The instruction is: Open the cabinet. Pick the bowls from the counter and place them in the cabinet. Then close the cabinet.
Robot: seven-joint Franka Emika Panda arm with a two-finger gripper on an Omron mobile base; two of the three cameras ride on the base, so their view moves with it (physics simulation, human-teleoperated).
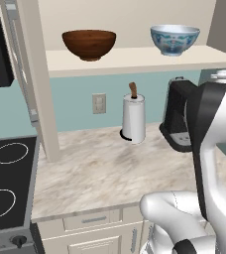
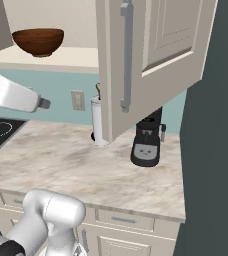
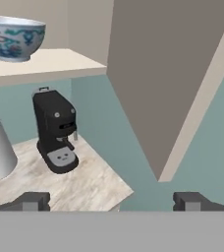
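The cabinet stands open. On its pale shelf the dark brown bowl sits to the left and the white and blue bowl to the right, both upright. The right door swings out over the counter, its silver handle facing the base. In the hand view my gripper is open and holds nothing. It hovers below shelf height in front of the counter, with the white and blue bowl up to the left and the door's inner face close ahead.
A black coffee machine and a white paper towel roll stand at the back of the counter. A black stovetop lies to the left. The left door stands edge-on. Drawer fronts run below the counter edge.
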